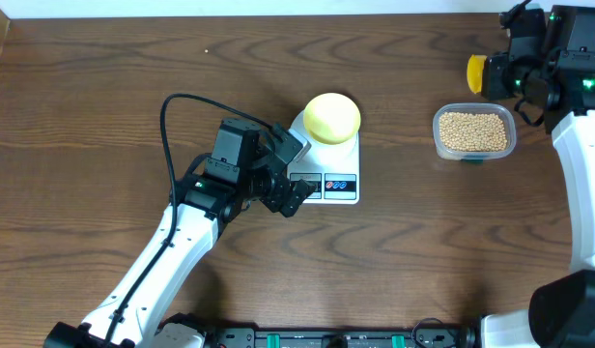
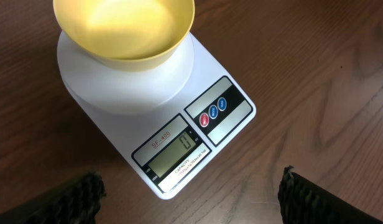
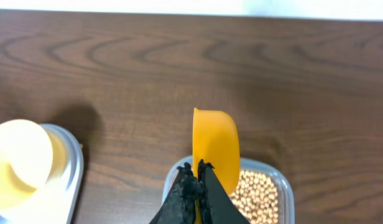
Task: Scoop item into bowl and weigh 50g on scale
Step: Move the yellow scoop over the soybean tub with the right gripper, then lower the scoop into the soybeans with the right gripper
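The pale yellow bowl (image 1: 332,117) stands empty on the white scale (image 1: 338,164); both show in the left wrist view, bowl (image 2: 126,31) and scale (image 2: 148,93), the display reading 0. My left gripper (image 1: 290,174) is open and empty, just left of the scale's display, fingers (image 2: 191,196) apart. The beige beans (image 1: 473,131) fill a clear tub (image 1: 510,126) at the right. My right gripper (image 1: 505,72) is shut on a bright yellow scoop (image 1: 476,73), held above the tub's far side; in the right wrist view the scoop (image 3: 216,146) hangs over the beans (image 3: 257,193).
The table's far edge runs along the top of the overhead view. The left arm's black cable (image 1: 172,126) loops over the table left of the scale. Bare wood lies between scale and tub.
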Controlling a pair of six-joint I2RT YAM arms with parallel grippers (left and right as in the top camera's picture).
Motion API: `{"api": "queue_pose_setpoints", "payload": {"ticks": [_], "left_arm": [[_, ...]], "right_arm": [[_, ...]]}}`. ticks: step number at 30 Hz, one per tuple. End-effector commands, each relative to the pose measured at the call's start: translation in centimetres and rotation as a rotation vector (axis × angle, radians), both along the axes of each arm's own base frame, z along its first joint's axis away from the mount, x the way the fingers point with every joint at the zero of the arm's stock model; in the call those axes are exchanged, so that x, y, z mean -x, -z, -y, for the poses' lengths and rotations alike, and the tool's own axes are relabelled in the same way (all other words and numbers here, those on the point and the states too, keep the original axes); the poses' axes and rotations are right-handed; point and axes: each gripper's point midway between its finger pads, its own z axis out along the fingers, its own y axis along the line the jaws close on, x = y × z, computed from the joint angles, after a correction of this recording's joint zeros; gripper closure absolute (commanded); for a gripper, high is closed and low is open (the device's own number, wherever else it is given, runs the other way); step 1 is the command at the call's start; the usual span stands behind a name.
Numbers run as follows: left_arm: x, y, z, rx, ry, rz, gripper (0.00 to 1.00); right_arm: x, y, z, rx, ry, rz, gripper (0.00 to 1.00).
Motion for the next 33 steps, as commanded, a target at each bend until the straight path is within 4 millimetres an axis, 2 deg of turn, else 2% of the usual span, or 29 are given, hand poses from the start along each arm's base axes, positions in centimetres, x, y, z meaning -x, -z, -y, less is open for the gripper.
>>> {"api": "queue_pose_setpoints", "payload": {"ticks": [1,6,14,23,33], "left_arm": [[0.3,0.5,0.0,-0.001,0.017,-0.013,0.08],[0.3,0.5,0.0,-0.001,0.017,-0.013,0.08],[0.3,0.5,0.0,-0.001,0.017,-0.014,0.08],[0.3,0.5,0.0,0.000,0.017,-0.014,0.08],[0.3,0.5,0.0,-0.001,0.017,-0.013,0.08]], "right_arm": [[-0.1,2.3,0.9,0.020,0.036,-0.071,0.99],[0.0,4.1,1.9,0.051,0.085,-0.130,0.99],[0.9,4.9,1.9,0.050,0.091,-0.180,0.99],[1.8,5.6,3.9,0.137,0.171,-0.224,0.99],[2.2,8.3,5.2,0.105,0.269,-0.307,0.99]]}}
